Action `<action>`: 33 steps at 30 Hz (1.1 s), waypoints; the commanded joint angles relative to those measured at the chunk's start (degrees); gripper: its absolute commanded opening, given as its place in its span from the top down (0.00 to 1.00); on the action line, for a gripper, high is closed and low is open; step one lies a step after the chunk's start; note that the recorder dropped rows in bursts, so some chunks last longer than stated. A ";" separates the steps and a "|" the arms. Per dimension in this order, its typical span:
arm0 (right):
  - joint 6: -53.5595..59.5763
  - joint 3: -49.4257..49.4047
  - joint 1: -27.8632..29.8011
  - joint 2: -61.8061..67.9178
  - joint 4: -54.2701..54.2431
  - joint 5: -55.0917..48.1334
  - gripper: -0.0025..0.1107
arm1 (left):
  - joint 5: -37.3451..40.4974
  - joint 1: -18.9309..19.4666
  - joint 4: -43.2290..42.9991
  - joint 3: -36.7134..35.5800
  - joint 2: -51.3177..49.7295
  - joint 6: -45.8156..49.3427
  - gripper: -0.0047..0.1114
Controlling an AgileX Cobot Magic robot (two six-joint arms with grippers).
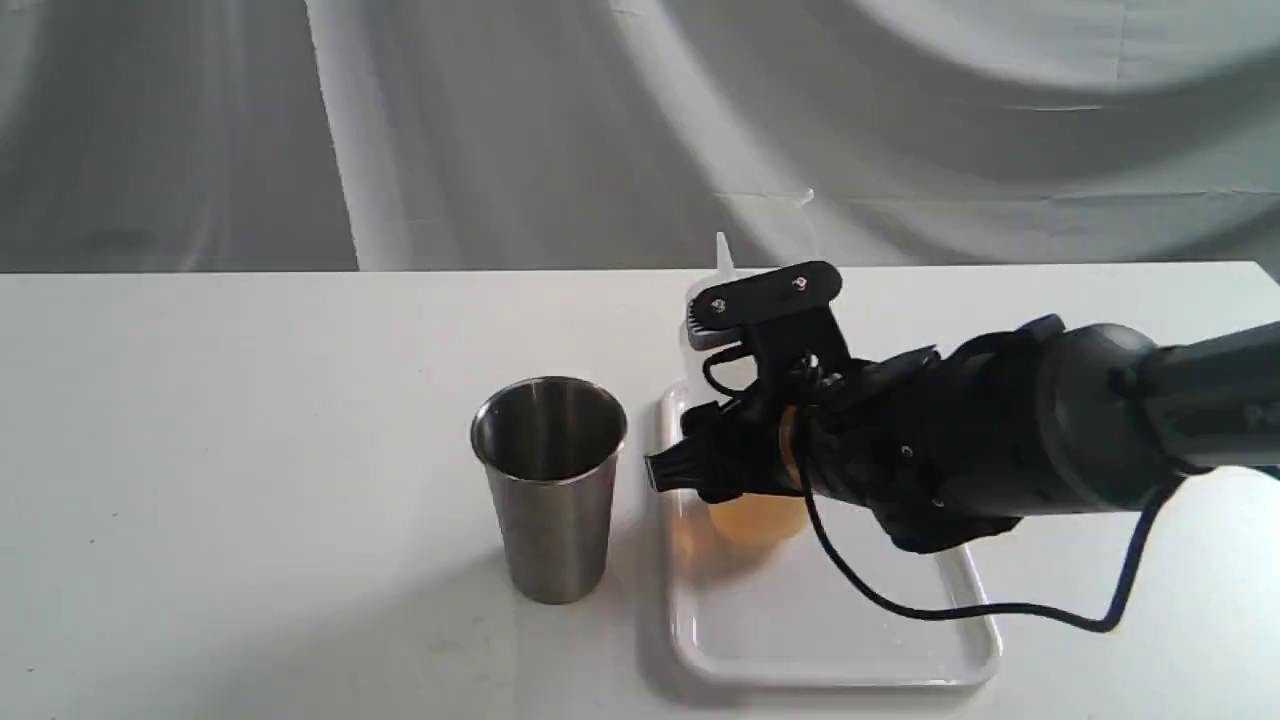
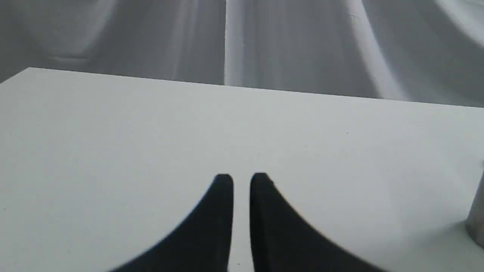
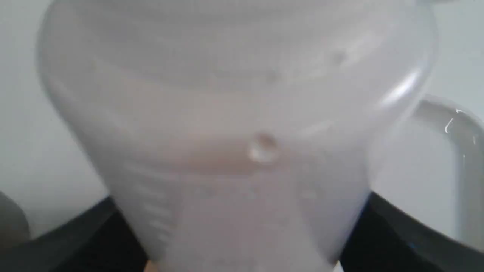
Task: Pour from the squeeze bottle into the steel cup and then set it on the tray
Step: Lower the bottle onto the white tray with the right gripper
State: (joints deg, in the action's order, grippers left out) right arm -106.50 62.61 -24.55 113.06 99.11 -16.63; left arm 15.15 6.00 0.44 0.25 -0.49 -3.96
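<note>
Standing upright on the tray [image 1: 930, 655], the bottle [image 1: 752, 518] sits between the right gripper's [image 1: 715, 470] fingers, which clasp its middle; the cup [image 1: 550, 487] stands just left on the desk [image 1: 250, 450]. Left wrist view: left gripper [image 2: 241, 179] nearly closed, empty, above bare desk. Right wrist view: bottle [image 3: 234, 124] fills the frame between the fingers.

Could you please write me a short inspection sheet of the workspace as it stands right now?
Surface: white table, bare apart from the job's things.
Squeeze bottle: upright on the tray, amber liquid low inside.
Steel cup: upright on the table, beside the tray.
Clutter: nothing seen.
Right gripper: jaws around the bottle's body.
Left gripper: over bare table, jaws nearly together, holding nothing.
Cables: black cable loops over the tray.
Surroundings: grey draped cloth behind.
</note>
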 commanded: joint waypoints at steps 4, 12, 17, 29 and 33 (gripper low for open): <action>0.47 -0.26 -0.03 -0.70 0.83 -1.20 0.98 | 0.07 -0.26 0.23 -0.25 -0.16 -0.13 0.89; 0.64 -0.25 -0.03 -0.70 0.83 -1.82 0.92 | 0.07 -0.26 0.23 -0.25 -0.16 -0.13 0.89; 1.61 -0.25 -0.03 -0.70 0.83 -1.82 0.71 | 0.07 -0.26 0.23 -0.25 -0.16 -0.13 0.89; 3.34 -0.25 -0.03 -0.70 0.83 -1.82 0.25 | 0.07 -0.26 0.23 -0.25 -0.16 -0.13 0.89; 3.34 -0.25 -0.03 -0.70 0.83 -1.82 0.25 | 0.07 -0.26 0.23 -0.25 -0.16 -0.13 0.89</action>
State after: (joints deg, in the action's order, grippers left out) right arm -103.67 62.38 -24.55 113.06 99.45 -17.80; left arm 15.15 6.00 0.44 0.25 -0.49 -3.96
